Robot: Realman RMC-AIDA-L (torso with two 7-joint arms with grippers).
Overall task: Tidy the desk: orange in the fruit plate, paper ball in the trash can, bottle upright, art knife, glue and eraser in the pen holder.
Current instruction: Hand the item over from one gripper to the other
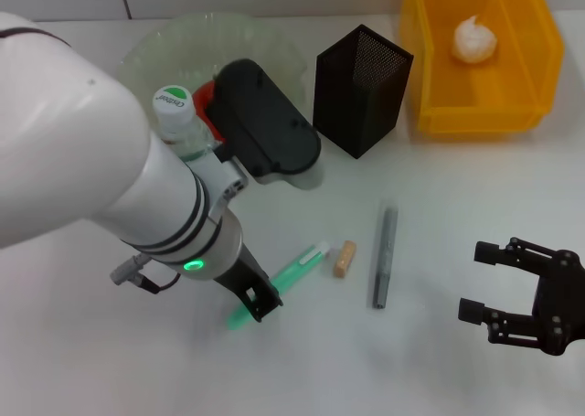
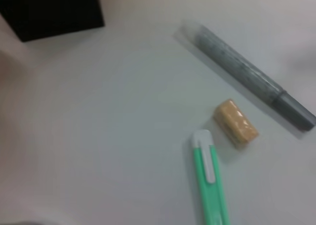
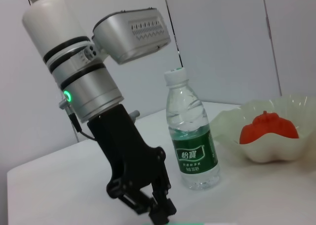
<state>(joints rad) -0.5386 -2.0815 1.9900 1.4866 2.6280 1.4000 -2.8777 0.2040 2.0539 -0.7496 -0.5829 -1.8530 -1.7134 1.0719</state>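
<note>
Orange [image 3: 268,129] seen in fruit plate [image 3: 232,123], paper ball [image 1: 474,39] in trash can [image 1: 430,87], bottle [image 3: 191,136] upright; eraser [image 1: 344,258] left on desk; left gripper [image 1: 259,304] nearly closed; right gripper [image 1: 484,281] spread, empty.

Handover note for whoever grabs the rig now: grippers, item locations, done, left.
Left gripper: low over the green art knife; fingers nearly closed.
Right gripper: open, empty, parked on the robot's right.
Done: orange in fruit plate, paper ball in trash can, bottle upright.
Left: art knife, eraser and grey glue stick lie on the desk; all go in the pen holder.
</note>
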